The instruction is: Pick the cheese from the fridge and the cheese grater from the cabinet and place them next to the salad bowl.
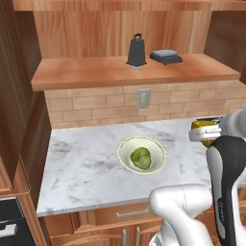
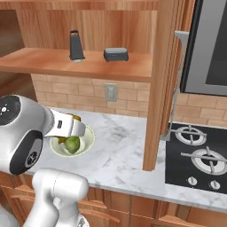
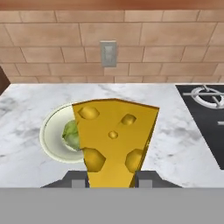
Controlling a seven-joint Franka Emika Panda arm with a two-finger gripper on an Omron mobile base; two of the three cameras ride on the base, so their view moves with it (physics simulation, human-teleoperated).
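On my far left in the left base view a dark wooden panel runs down the edge, and beside it the marble counter point(image 1: 81, 168) spreads out under the brick wall point(image 1: 96, 103). The bowl point(image 1: 142, 154) sits near the middle of that counter with the lettuce point(image 1: 141, 158) inside it. Above, on the cabinet point(image 1: 96, 72) shelf, the grater point(image 1: 136, 51) stands upright, and the scale point(image 1: 166, 56) lies just to its right, apart from it. An outlet point(image 1: 143, 98) is set in the brick below the shelf, roughly over the bowl.

Further right, I have the gripper point(image 3: 112, 177) clenched on the cheese point(image 3: 114, 140): in the hand view the yellow wedge rises from between the two finger tips point(image 3: 74, 180), broad end up, and covers the right side of the bowl. In the left base view the cheese point(image 1: 204, 129) shows as a yellow patch at the end of the arm, above the counter to the right of the bowl and clear of it. From the right base view the hand hangs over the bowl's far rim, so I cannot tell its exact offset.

At the far right, the stove point(image 2: 199, 159) sits beyond a wooden upright, burners in view.
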